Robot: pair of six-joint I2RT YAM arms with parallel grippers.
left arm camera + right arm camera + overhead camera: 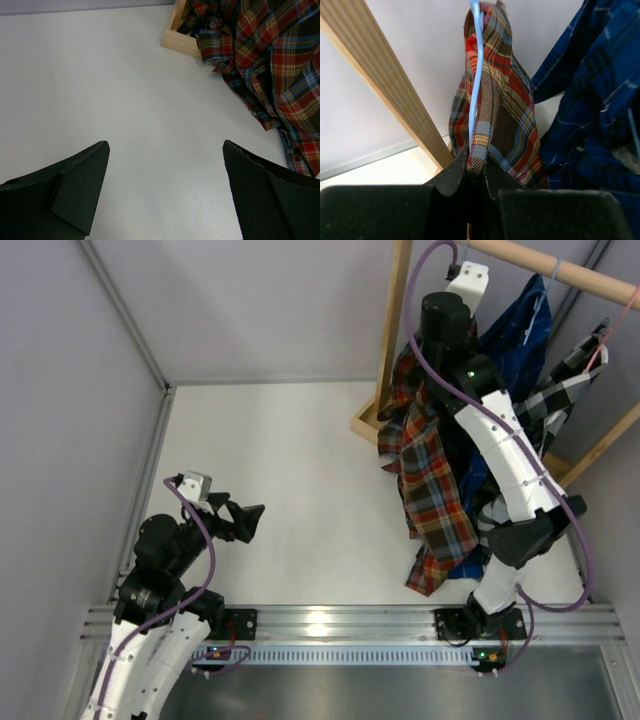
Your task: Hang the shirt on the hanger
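The red, orange and brown plaid shirt (438,490) hangs beside the wooden rack, its hem close to the table. My right arm's wrist (446,316) is raised next to the rack's rail; its fingers are hidden there. In the right wrist view my right gripper (476,165) is shut on a fold of the shirt (492,100), with the light-blue wire hanger (474,75) running up along that fold. My left gripper (246,521) is open and empty, well above the table at the left. Its fingers (75,192) point at the shirt's lower part (272,65).
The wooden rail (560,272) and post (396,320) stand at the back right, on a wooden base (179,39). A dark blue shirt (520,332) and a black-and-white check shirt (558,390) on a pink hanger (600,346) hang behind the plaid one.
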